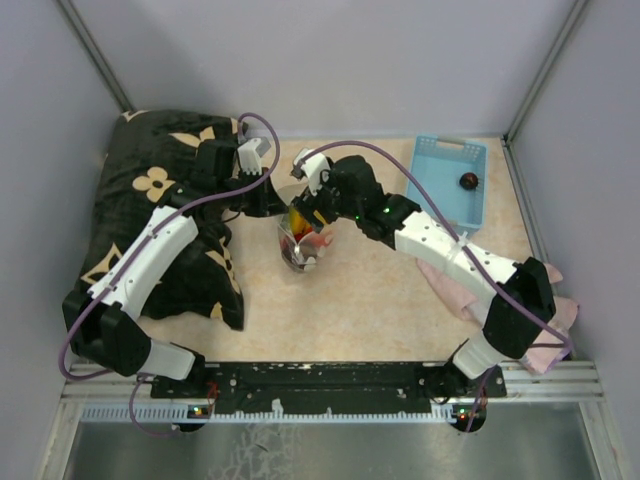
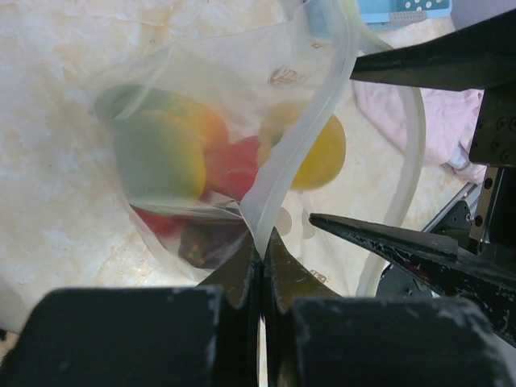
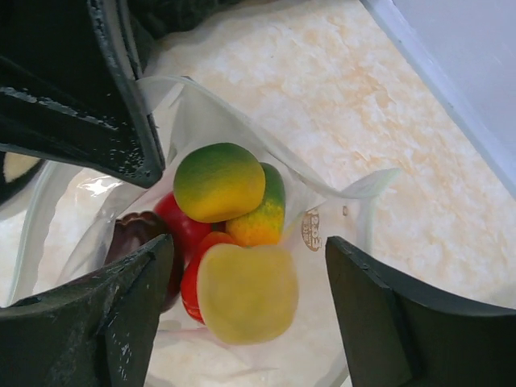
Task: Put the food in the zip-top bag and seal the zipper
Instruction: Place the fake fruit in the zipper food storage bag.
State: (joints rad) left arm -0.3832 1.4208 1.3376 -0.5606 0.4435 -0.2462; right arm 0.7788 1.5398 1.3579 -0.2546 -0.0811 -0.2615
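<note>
The clear zip-top bag (image 1: pixel 300 245) stands open at mid table with several toy foods inside. My left gripper (image 2: pixel 264 238) is shut on the bag's rim strip, the zipper (image 2: pixel 294 149), and holds the mouth up; in the top view the left gripper (image 1: pixel 272 203) is at the bag's left. My right gripper (image 3: pixel 248 244) is open over the mouth, touching nothing. Below it lie a green-yellow fruit (image 3: pixel 219 181), an orange-green one (image 3: pixel 260 216), a red one (image 3: pixel 181 232), a maroon one (image 3: pixel 135 235) and a blurred yellow one (image 3: pixel 246 294). Another dark maroon fruit (image 1: pixel 467 180) lies in the basket.
The light blue basket (image 1: pixel 440 160) stands at the back right. A black floral pillow (image 1: pixel 150 210) fills the left side under the left arm. A pink cloth (image 1: pixel 562 318) lies at the right under the right arm. Grey walls close in the table.
</note>
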